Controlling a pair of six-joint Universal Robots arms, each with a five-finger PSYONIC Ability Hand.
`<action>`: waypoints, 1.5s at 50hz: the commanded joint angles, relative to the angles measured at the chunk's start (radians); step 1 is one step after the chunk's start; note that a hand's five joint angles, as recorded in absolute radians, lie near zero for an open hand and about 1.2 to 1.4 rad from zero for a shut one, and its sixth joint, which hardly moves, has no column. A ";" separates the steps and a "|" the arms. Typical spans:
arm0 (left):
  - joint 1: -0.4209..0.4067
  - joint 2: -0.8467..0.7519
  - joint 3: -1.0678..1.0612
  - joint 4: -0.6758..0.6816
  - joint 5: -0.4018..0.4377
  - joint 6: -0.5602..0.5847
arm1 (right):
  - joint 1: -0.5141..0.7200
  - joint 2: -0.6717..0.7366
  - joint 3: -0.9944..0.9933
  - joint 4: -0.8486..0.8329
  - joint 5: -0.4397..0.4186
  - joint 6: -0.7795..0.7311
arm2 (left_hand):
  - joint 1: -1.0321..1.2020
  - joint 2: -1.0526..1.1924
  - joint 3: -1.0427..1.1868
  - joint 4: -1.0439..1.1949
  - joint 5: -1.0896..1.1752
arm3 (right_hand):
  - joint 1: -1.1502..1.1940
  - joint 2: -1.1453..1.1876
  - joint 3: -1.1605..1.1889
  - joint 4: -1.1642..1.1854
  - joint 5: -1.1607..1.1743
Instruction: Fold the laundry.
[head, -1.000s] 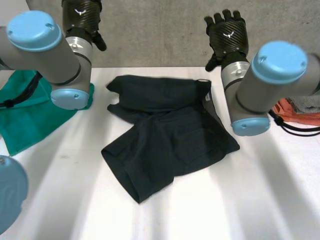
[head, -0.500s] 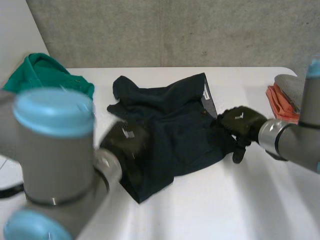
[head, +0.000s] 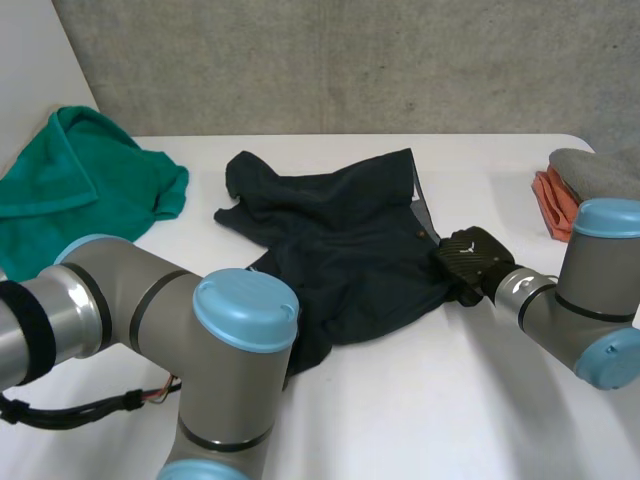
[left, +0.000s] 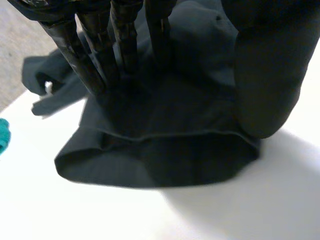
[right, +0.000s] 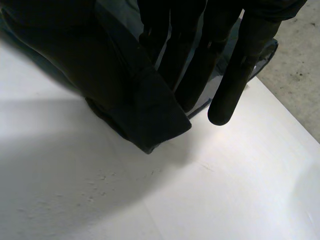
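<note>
Dark navy shorts (head: 340, 240): lying crumpled in the middle of the white table (head: 430, 400), waistband side toward 2 o'clock, legs toward 7 o'clock.
My left hand (left: 265, 75): resting on a leg hem of the shorts. Its fingers (left: 125, 45) are straight and a little spread, with the tips pressed into the cloth. The thumb is down beside the hem and pinches nothing.
My left arm (head: 200, 340): lies across the shorts' 7 o'clock corner in the head view.
My right hand (head: 470, 262): at the shorts' 3 o'clock edge. Its fingers (right: 225, 75) are straight and close together, reaching down at a folded hem, with one tip over bare table. They grip that hem.
Green cloth (head: 90, 180): bunched at the table's 10 o'clock, well apart from the shorts.
Orange cloth (head: 552, 205): at the table's 3 o'clock edge, with a grey cloth (head: 590, 165) on top of it.
</note>
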 joint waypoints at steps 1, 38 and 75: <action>0.038 -0.068 0.010 0.152 0.000 0.158 | 0.004 -0.093 0.051 0.069 0.023 0.064 | 0.319 0.321 0.320 0.313 0.312 | 0.304 0.221 0.211 0.205 0.231; 0.209 0.311 -0.163 -0.215 0.304 0.134 | -0.001 -0.341 0.033 0.644 0.112 0.027 | 0.162 0.163 0.163 0.155 0.154 | 0.304 0.221 0.211 0.205 0.231; 0.100 0.276 -0.025 -0.210 0.096 0.222 | -0.063 -0.440 0.071 0.622 0.123 -0.096 | 1.048 1.050 1.049 1.041 1.040 | 0.304 0.221 0.211 0.205 0.231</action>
